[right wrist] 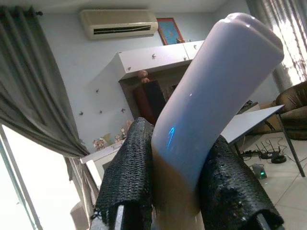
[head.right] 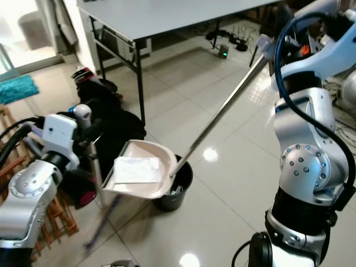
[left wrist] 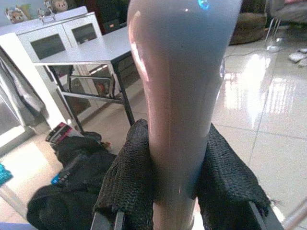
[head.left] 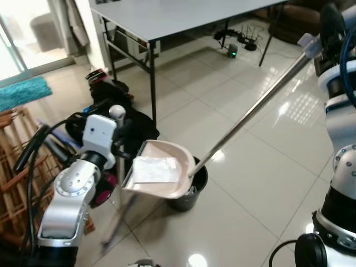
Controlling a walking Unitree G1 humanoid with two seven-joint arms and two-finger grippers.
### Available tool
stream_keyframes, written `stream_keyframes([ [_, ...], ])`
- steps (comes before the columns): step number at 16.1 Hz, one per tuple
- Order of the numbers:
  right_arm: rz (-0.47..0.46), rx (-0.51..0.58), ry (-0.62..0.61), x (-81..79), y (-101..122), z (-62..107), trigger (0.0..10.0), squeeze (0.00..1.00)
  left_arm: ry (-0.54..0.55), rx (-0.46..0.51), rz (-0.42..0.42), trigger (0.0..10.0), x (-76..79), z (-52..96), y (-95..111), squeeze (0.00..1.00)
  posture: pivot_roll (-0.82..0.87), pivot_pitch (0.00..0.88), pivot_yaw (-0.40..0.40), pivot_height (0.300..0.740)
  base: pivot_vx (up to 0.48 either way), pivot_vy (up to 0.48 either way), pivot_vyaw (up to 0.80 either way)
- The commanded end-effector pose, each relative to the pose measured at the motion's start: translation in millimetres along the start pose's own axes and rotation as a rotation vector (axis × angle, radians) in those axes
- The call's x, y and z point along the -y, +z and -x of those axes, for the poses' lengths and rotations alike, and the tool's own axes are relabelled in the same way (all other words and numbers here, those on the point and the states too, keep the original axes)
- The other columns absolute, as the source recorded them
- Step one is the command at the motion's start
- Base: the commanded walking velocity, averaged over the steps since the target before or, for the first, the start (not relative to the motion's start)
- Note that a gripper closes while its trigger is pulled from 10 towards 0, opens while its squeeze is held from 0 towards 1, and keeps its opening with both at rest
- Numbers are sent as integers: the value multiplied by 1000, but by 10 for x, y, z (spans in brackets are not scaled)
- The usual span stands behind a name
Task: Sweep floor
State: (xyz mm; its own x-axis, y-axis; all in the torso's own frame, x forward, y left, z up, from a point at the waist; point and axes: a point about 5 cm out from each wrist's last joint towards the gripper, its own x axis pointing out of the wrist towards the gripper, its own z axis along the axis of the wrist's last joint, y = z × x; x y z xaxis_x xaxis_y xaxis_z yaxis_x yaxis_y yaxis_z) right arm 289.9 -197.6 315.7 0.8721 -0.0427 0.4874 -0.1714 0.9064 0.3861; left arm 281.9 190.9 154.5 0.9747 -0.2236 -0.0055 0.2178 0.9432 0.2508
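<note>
Left eye view shows the left tool [left wrist: 175, 191] clamped on the pale top [left wrist: 180, 96] of a broom handle, its black fingers [left wrist: 127, 187] pressed against both sides. The dustpan hangs tilted just above a small black bin [head.left: 189, 194] on the glossy tiled floor [head.left: 261, 144], its lip over the bin's rim. A white sheet of paper [head.left: 156, 168] lies flat in the pan. The right tool [right wrist: 175, 191] grips the rounded white top of the dustpan's long handle [right wrist: 211, 96], fingers [right wrist: 127, 177] tight on either side. The long silver dustpan pole [head.left: 250, 111] slants from the right arm, up near the far right, down to the pan. A black bag [head.left: 119, 119] slumps on the floor beside a leg of the grey surface [head.left: 167, 16], and a wooden rack [head.left: 16, 161] stands beside the left arm.
</note>
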Motion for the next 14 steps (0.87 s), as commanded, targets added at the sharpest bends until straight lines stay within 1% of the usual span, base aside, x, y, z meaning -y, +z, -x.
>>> stream_keyframes([
  [1,4,62,-6,31,124,5,10000,0,3,35,-8,10000,24,-11,59,0,34,28,-19,740,375,0,0],
  [3,18,59,-4,54,130,11,10000,0,23,29,-18,10000,-14,-6,46,0,34,29,-19,740,381,0,0],
  [5,40,69,6,65,156,2,10000,0,42,-1,-43,10000,-42,3,-5,0,32,30,-20,740,349,0,0],
  [6,46,71,13,59,156,-4,10000,0,56,-28,-40,10000,-50,9,-45,0,34,31,-20,740,0,0,0],
  [8,57,60,29,50,86,-5,10000,0,68,-129,-92,10000,-60,64,-215,0,36,32,-20,740,0,0,0],
  [9,57,60,30,52,71,-6,10000,0,73,-154,-100,10000,-66,87,-261,0,37,33,-20,740,0,0,0],
  [10,66,59,39,40,39,-20,10000,0,91,-199,-116,10000,-94,135,-348,0,38,33,-20,740,0,0,0],
  [14,102,85,98,-49,-79,-122,10000,0,135,-267,-130,10000,-153,245,-488,0,50,38,-31,740,0,0,0],
])
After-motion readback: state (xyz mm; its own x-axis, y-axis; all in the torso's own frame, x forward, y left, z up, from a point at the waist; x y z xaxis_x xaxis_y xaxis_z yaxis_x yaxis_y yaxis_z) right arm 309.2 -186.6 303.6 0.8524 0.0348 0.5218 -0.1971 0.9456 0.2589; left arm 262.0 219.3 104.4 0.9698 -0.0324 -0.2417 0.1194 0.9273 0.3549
